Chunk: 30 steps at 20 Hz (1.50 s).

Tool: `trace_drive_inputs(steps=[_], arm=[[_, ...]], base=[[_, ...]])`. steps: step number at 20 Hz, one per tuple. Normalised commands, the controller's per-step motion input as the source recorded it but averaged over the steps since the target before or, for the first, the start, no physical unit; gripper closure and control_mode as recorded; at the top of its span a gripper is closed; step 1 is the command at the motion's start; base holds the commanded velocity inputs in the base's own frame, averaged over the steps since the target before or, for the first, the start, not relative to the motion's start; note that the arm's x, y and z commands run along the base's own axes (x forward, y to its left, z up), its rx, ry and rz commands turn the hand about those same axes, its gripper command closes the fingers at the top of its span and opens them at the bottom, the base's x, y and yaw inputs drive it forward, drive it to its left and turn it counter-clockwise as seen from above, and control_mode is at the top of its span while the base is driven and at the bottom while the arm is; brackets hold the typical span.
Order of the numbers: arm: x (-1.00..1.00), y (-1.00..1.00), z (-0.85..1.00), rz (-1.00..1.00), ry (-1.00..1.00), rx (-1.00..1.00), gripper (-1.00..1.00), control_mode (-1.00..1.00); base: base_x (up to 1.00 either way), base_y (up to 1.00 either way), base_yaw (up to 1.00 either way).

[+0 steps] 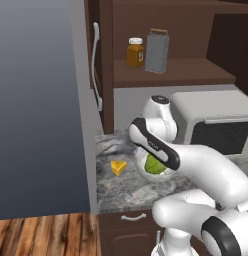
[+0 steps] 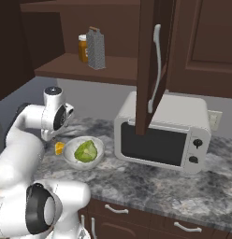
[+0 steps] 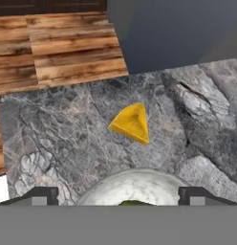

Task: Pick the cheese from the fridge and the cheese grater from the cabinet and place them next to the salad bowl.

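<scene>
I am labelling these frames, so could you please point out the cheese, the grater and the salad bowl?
cheese [image 3: 131, 123]: hand view, middle of the wedge's top face.
grater [image 1: 157, 52]: left base view, middle of its front face.
salad bowl [image 2: 70, 160]: right base view, its near left rim.

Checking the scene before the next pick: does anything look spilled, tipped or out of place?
Nothing stands out. The cheese lies flat on the counter beside the salad bowl, apart from it. The cheese grater stands upright on the cabinet shelf next to an amber jar.
</scene>
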Motion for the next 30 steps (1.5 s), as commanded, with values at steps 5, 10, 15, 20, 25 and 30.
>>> trace_drive_inputs(steps=[5,10,15,20,25,30], arm=[[-0.31,-0.11,0.57,-0.31,-0.14,0.14,-1.00,-1.00],[-0.27,-0.20,0.60,-0.29,-0.04,0.10,-1.00,-1.00],[-0.24,-0.21,0.59,-0.30,0.03,0.01,-1.00,-1.00],[-0.27,-0.20,0.57,-0.26,0.00,0.03,-1.00,-1.00],[-0.17,-0.28,0.59,-0.07,0.00,0.12,-1.00,-1.00],[-0.14,-0.38,0.56,-0.02,0.04,0.16,-1.00,-1.00]], base=[[0.00,0.00,0.00],[0.00,0.00,0.00],[0.00,0.00,0.00],[0.00,0.00,0.00],[0.00,0.00,0.00],[0.00,0.00,0.00]])
